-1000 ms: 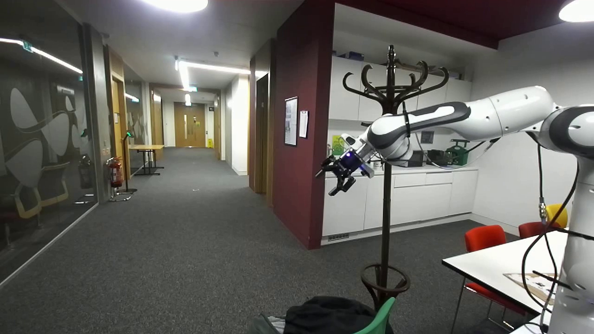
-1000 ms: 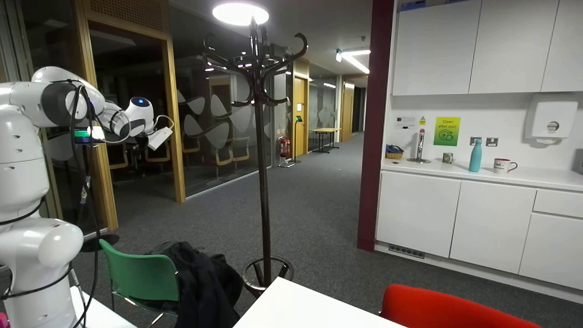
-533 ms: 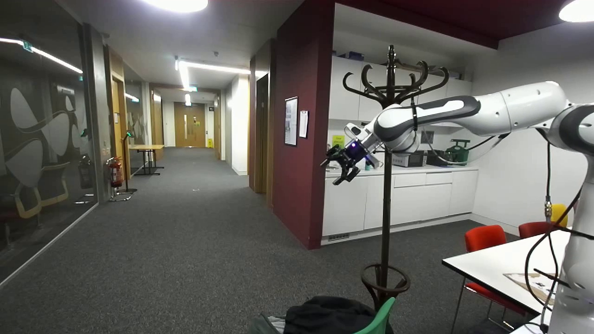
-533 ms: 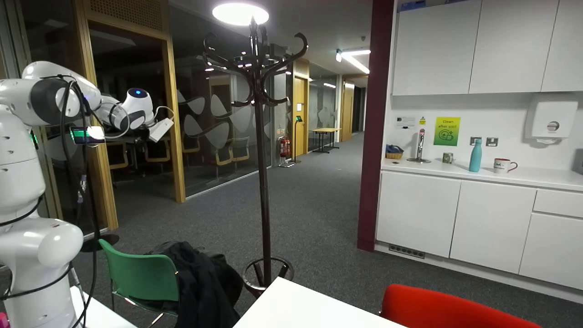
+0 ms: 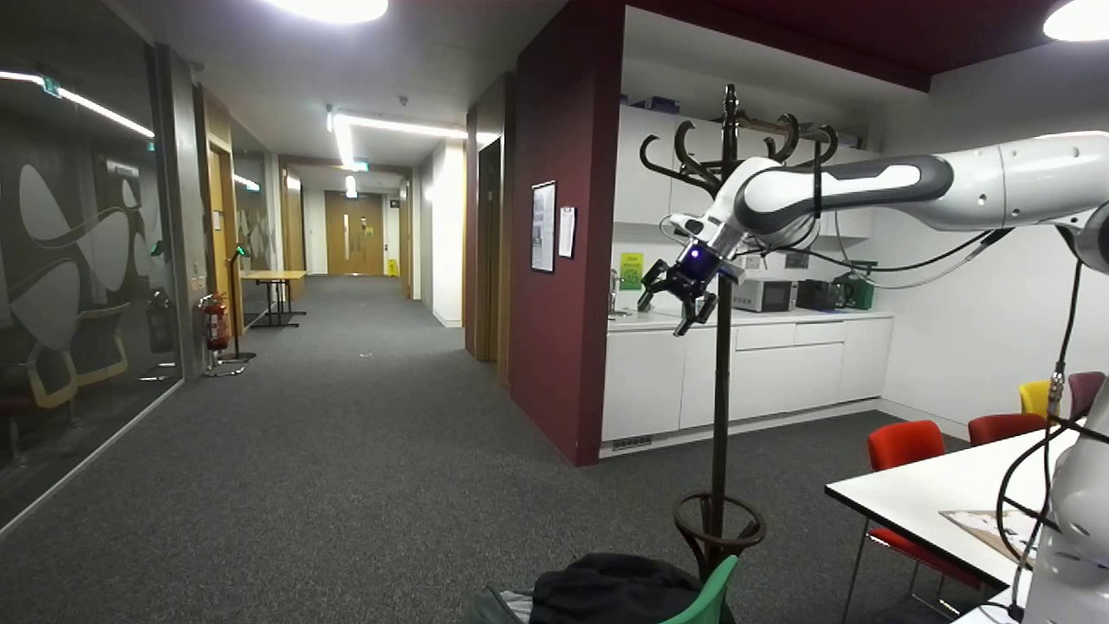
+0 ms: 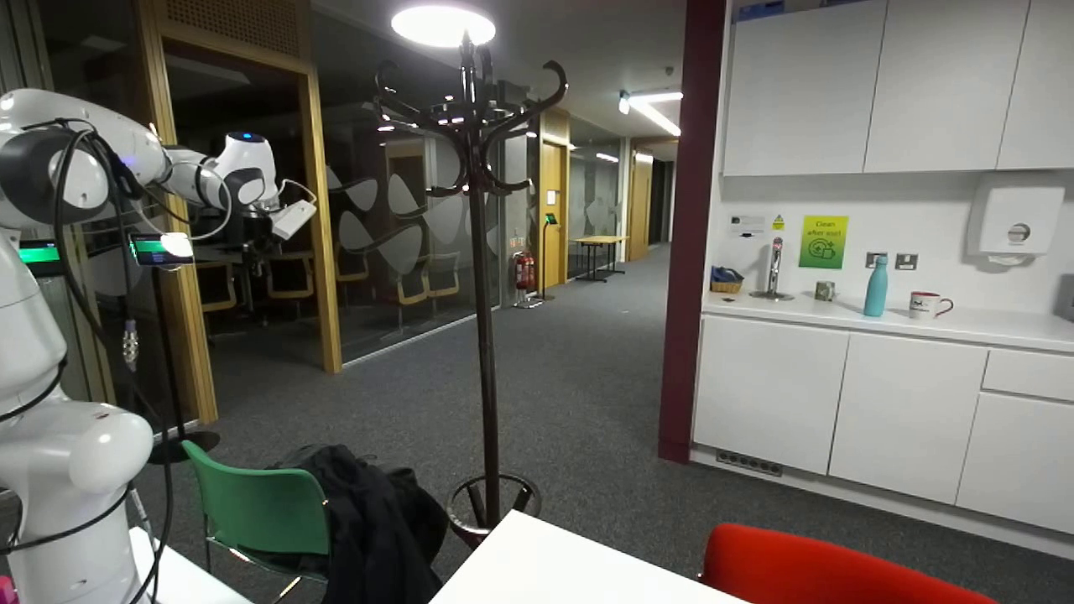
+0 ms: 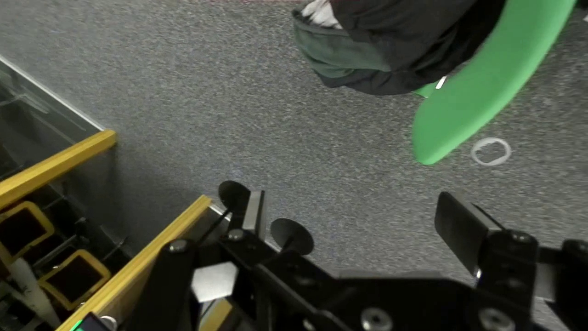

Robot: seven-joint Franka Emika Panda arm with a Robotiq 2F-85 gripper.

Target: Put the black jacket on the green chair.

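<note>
The black jacket (image 6: 373, 520) lies in a heap on the green chair (image 6: 260, 507), with folds hanging down its side. In an exterior view only the top of the jacket (image 5: 615, 585) and the edge of the green chair (image 5: 706, 598) rise into the bottom of the picture. My gripper (image 5: 664, 315) is high in the air, well above both and touching neither. From the wrist view, the jacket (image 7: 413, 37) and the chair's curved green back (image 7: 487, 96) lie below, beyond the fingertips. The gripper (image 7: 353, 204) stands wide open, with only carpet seen between its fingers (image 7: 464, 225).
A dark coat stand (image 6: 487, 352) rises beside the chair, close to the arm in an exterior view. White tables (image 6: 570, 570) and a red chair (image 6: 822, 562) stand in front. Kitchen cupboards (image 5: 780, 373) line the wall. Black cables hang from the arm.
The arm has risen and drawn back toward its base, carrying the open gripper up and away from the corridor side. The jacket and the green chair have stayed where they were.
</note>
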